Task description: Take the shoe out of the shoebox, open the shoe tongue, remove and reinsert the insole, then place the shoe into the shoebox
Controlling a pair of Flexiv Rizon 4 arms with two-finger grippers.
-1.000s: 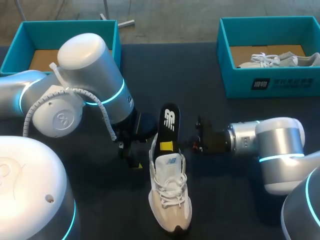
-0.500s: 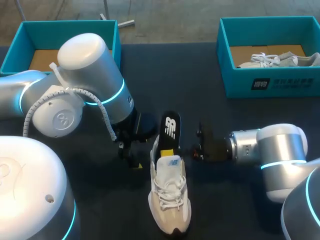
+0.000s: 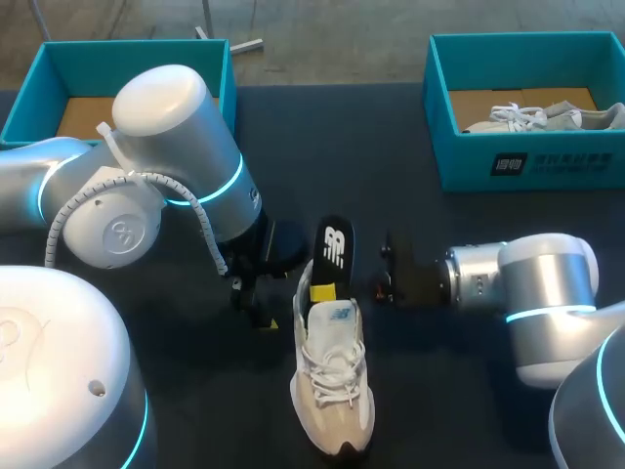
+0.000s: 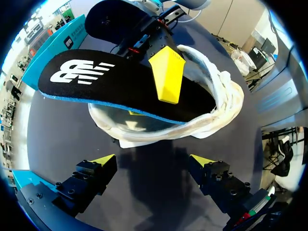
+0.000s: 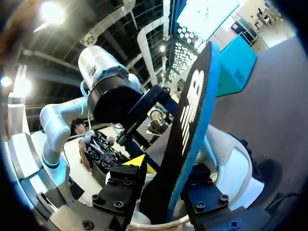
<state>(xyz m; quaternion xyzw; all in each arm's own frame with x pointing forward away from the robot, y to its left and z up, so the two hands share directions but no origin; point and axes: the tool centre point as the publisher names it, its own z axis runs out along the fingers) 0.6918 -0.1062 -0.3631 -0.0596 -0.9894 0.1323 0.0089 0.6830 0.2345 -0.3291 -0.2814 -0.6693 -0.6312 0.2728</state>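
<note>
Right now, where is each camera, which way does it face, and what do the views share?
Head: above and behind, looking down on the table; left arm and right arm both show.
Left wrist: on the left arm, looking past its open fingers at the shoe and insole.
Right wrist: on the right arm, fingers opening around the insole, facing the left arm.
Shared: all three show the insole.

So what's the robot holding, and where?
The right gripper is opening around the black blue-edged insole mid-length, which is partly in the white sneaker. The left gripper is open, empty.
</note>
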